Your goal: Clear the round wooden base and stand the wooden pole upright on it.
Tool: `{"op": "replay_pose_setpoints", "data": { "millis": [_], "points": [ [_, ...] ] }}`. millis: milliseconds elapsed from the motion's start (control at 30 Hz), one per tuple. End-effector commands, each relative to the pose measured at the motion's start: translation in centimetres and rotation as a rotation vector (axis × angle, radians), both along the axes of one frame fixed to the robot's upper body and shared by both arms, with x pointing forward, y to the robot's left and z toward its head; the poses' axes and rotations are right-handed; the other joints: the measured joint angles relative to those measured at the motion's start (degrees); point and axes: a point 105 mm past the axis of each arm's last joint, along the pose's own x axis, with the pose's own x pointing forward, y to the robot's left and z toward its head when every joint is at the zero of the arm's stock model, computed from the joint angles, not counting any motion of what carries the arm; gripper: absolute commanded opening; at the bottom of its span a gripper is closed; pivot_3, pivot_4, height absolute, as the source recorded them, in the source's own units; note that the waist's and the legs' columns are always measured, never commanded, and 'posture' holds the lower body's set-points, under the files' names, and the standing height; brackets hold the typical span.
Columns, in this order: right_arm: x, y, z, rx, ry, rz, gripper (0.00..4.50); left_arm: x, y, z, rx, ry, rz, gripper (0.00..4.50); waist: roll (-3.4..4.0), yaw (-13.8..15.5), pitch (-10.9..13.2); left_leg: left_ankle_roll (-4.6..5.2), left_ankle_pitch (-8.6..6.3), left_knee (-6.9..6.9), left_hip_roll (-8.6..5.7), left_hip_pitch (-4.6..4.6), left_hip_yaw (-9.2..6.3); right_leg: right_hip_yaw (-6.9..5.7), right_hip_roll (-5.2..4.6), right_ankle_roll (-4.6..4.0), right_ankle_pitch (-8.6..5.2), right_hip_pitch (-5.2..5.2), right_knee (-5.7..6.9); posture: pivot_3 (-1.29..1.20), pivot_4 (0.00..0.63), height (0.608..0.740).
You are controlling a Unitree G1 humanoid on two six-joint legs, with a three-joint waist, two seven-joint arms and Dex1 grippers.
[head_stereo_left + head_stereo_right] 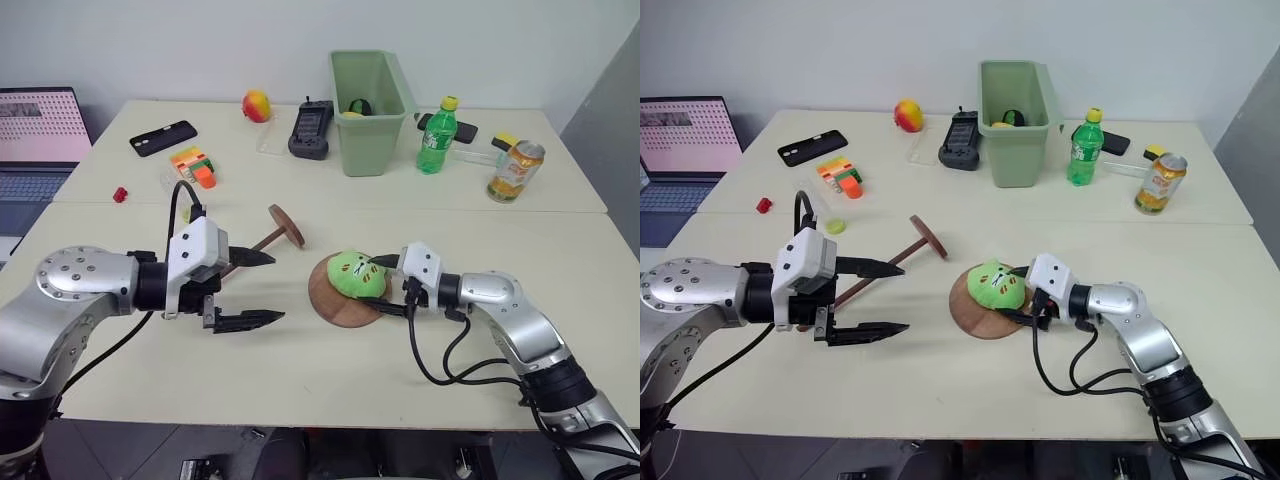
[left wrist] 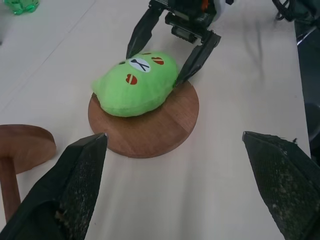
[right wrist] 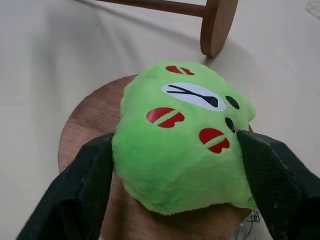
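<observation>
The round wooden base (image 1: 335, 305) lies flat on the table's near half. A green plush toy (image 1: 357, 274) with a face and red marks lies on top of it. My right gripper (image 1: 375, 285) reaches in from the right, and its two black fingers (image 3: 85, 185) press against both sides of the plush. The wooden pole (image 1: 262, 242) lies on its side left of the base, its end disc (image 1: 287, 225) on edge. My left gripper (image 1: 277, 288) hovers open just left of the base, one finger over the pole's rod, nothing between its fingers.
Along the back of the table stand a green bin (image 1: 372, 95), a green bottle (image 1: 436, 135), a drink can (image 1: 515, 170), a black device (image 1: 311, 128), a fruit (image 1: 256, 104) and a phone (image 1: 163, 137). A laptop (image 1: 38, 140) sits far left.
</observation>
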Motion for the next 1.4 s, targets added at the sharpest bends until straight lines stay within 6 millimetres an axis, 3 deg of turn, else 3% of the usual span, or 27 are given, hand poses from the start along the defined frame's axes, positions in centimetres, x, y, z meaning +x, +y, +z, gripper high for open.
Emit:
{"op": "replay_pose_setpoints", "data": {
  "millis": [33,300,467,533,600,733,867,933,1000,1167,1400],
  "points": [
    [0.0,0.3,0.9,0.0,-0.052,0.031,2.94,-0.1,-0.2,1.1,-0.011,-0.056,0.003,4.5,0.0,-0.01,0.0,0.0,0.0,0.0,0.01,0.0,0.0,0.0,0.0,0.0,0.0,0.0,0.0,0.0,0.15,0.74],
    [-0.1,-0.5,2.2,0.052,-0.038,0.017,1.31,0.1,-0.3,1.3,-0.025,-0.066,0.01,4.5,0.0,0.02,0.0,0.0,0.0,0.0,0.0,0.0,-0.03,0.01,0.0,0.0,0.0,0.0,0.01,0.0,0.15,0.74],
    [1.5,-3.0,5.5,0.155,-0.058,-0.116,0.22,0.5,-0.3,2.0,-0.039,-0.079,0.019,4.5,0.0,0.02,0.0,0.0,0.0,0.0,0.0,-0.01,-0.08,0.01,0.0,0.0,0.0,0.0,0.01,0.0,0.15,0.74],
    [4.0,-5.9,7.9,0.192,-0.114,-0.277,0.22,0.9,-0.4,2.8,-0.055,-0.092,0.025,4.5,0.01,0.05,0.02,0.0,0.0,0.01,-0.01,-0.03,-0.11,0.0,0.0,0.0,0.0,0.0,0.01,0.0,0.15,0.74],
    [5.9,-8.2,8.8,0.189,-0.147,-0.405,0.22,1.2,-0.5,3.1,-0.065,-0.101,0.029,4.5,0.02,0.02,0.05,0.0,0.0,0.07,-0.08,0.0,-0.05,0.01,-0.02,-0.01,0.01,-0.01,0.12,0.0,0.15,0.74],
    [10.6,-12.4,8.2,-0.001,-0.269,-0.64,0.22,2.0,-1.1,3.1,-0.071,-0.122,0.014,4.5,0.02,-0.14,0.04,0.01,0.0,0.04,-0.1,0.04,0.16,-0.01,-0.02,-0.01,0.01,0.0,0.07,0.0,0.15,0.74],
    [13.3,-13.1,6.8,-0.071,-0.238,-0.704,0.22,2.5,-1.5,3.3,-0.078,-0.132,0.005,4.5,-0.01,-0.67,0.06,0.0,0.01,-0.01,-0.08,0.01,0.33,0.07,-0.03,-0.02,0.01,-0.09,0.05,0.0,0.15,0.74],
    [13.7,-12.9,6.4,-0.096,-0.228,-0.683,0.7,2.6,-1.6,3.4,-0.077,-0.136,0.004,4.5,-0.01,-1.32,0.07,-0.02,0.02,-0.02,-0.07,-0.07,0.41,0.13,-0.03,-0.03,0.02,-0.22,0.07,0.0,0.15,0.74],
    [13.9,-12.8,6.3,-0.104,-0.221,-0.663,0.82,2.6,-1.6,3.4,-0.077,-0.138,0.005,4.5,-0.01,-1.49,0.07,-0.2,0.12,-0.03,-0.01,-0.18,0.47,0.2,-0.1,-0.03,0.02,-0.37,0.1,0.0,0.15,0.74],
    [13.5,-12.4,7.2,-0.065,-0.236,-0.591,1.95,2.4,-1.2,3.5,-0.075,-0.142,0.022,4.5,-0.01,-1.64,0.07,-0.23,0.13,-0.02,0.07,-0.32,0.62,0.31,-0.2,-0.02,0.02,-0.59,0.16,0.0,0.15,0.74],
    [11.2,-11.7,8.7,-0.01,-0.235,-0.456,3.45,2.5,-0.8,3.7,-0.082,-0.148,0.045,4.5,-0.01,-1.44,0.07,-0.23,0.13,0.05,0.06,-0.33,0.57,0.3,-0.22,-0.02,0.01,-0.63,0.36,0.0,0.15,0.74]
  ]
}}
